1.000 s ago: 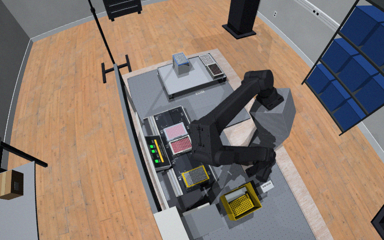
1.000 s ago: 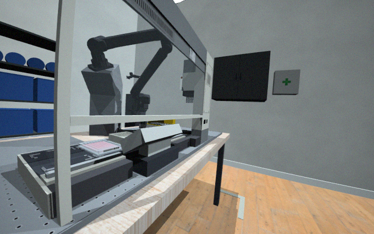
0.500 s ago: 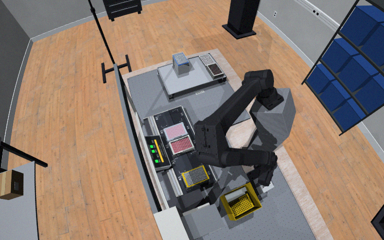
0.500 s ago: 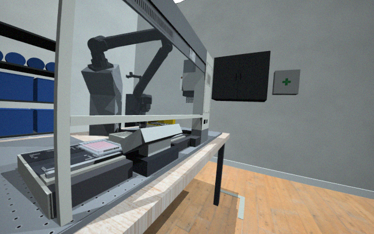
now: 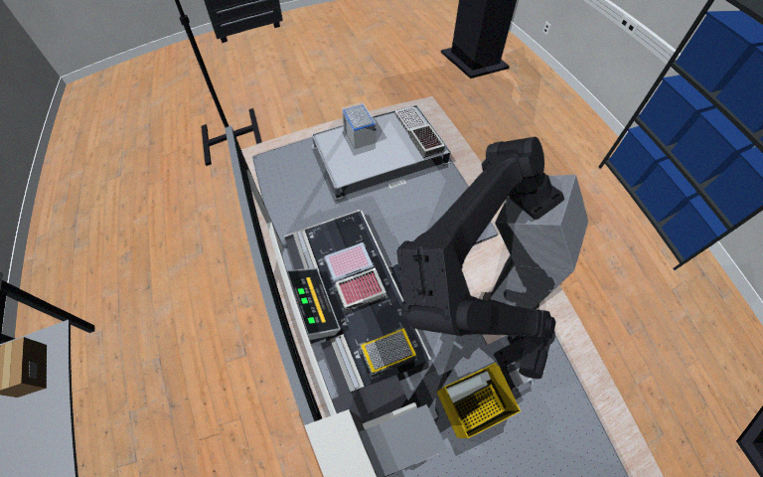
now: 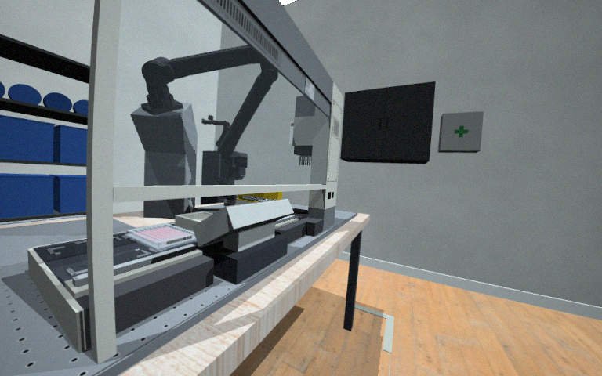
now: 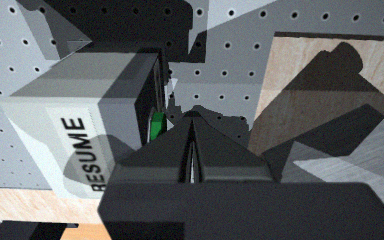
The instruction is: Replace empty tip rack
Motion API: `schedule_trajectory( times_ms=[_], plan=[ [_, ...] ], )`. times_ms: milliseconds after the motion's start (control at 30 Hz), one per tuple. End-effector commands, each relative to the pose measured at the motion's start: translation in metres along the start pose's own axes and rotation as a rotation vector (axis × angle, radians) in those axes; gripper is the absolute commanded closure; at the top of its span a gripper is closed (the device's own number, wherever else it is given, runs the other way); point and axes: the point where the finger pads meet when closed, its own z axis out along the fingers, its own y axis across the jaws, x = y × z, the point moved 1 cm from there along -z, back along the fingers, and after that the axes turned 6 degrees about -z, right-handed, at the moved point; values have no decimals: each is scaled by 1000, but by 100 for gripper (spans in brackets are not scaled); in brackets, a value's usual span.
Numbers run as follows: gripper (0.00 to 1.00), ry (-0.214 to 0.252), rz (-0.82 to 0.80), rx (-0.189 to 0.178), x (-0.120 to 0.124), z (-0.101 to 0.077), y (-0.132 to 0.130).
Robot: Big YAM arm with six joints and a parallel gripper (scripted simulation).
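In the wrist view my gripper is shut and empty, its fingertips close beside the dark face of the RESUME box. The green key sits on that face, just left of the fingertips; I cannot tell if they touch. In the top view the gripper is low at the table's right side, next to the yellow waste bin, which holds a yellow-framed rack and a pale cover. A yellow-framed tip rack sits on the deck at D1. The reservoir and pink plate sit further along the deck.
The shelf unit at the far end carries a blue-framed rack and two more racks. The handler's panel shows green lights and a yellow strip. The arm's grey pedestal stands to the right. A grey block sits left of the bin.
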Motion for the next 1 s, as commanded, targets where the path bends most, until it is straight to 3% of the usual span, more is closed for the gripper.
schedule_trajectory(
  times_ms=[0, 100, 967],
  plan=[
    [100, 10, -7, 9, 9, -4, -2],
    [100, 30, 9, 22, 12, -2, -11],
    [100, 31, 7, 22, 12, -2, -11]
  ],
)
